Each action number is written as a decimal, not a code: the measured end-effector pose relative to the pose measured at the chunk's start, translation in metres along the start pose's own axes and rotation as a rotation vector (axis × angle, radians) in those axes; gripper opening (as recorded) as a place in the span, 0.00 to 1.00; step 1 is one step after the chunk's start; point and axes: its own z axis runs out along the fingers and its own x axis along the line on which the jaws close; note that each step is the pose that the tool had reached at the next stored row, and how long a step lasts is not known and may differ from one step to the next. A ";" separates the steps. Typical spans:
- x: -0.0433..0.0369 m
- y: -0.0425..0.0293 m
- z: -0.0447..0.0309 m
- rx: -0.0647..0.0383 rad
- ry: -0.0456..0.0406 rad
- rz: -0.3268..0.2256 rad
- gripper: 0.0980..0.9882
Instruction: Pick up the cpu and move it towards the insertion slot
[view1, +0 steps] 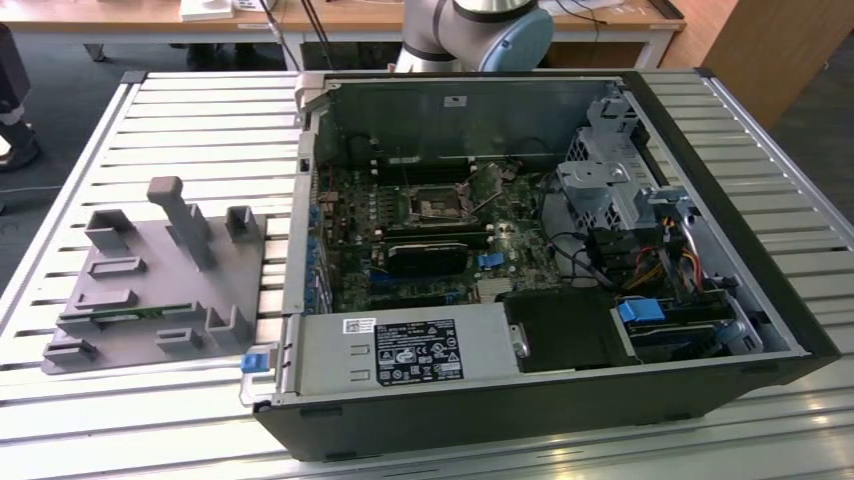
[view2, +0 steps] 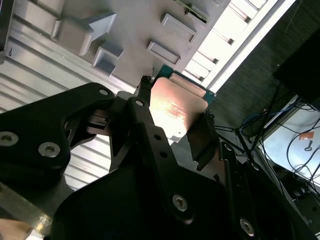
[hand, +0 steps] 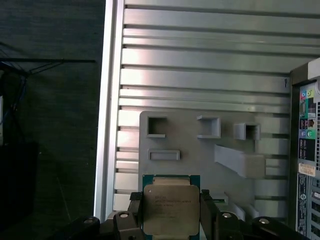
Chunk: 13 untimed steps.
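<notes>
Black two-fingered end effector (hand: 171, 202) clamped on the cpu (hand: 171, 210), a small flat square chip with a silvery metal top and a thin green rim. One black finger (hand: 207, 204) presses each of two opposite edges. In both wrist views the chip (view2: 175, 107) hangs clear above the grey plastic tray (hand: 190, 145) of raised pockets, which lies on the slatted aluminium bench (hand: 200, 80) near one long edge. In the exterior view the tray (view1: 147, 300) sits at the exterior view's left of the open black computer case (view1: 534, 425). The insertion slot (view1: 438, 207), a square black socket with a shiny metal frame, lies amid the green motherboard inside the case, well apart from the tray.
</notes>
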 end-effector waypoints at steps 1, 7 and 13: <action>0.0000 0.0001 -0.0021 0.000 0.0000 0.000 0.50; -0.0003 0.0007 -0.0111 0.000 0.0000 0.000 0.50; -0.0013 0.0011 -0.0192 0.000 -0.0002 0.000 0.50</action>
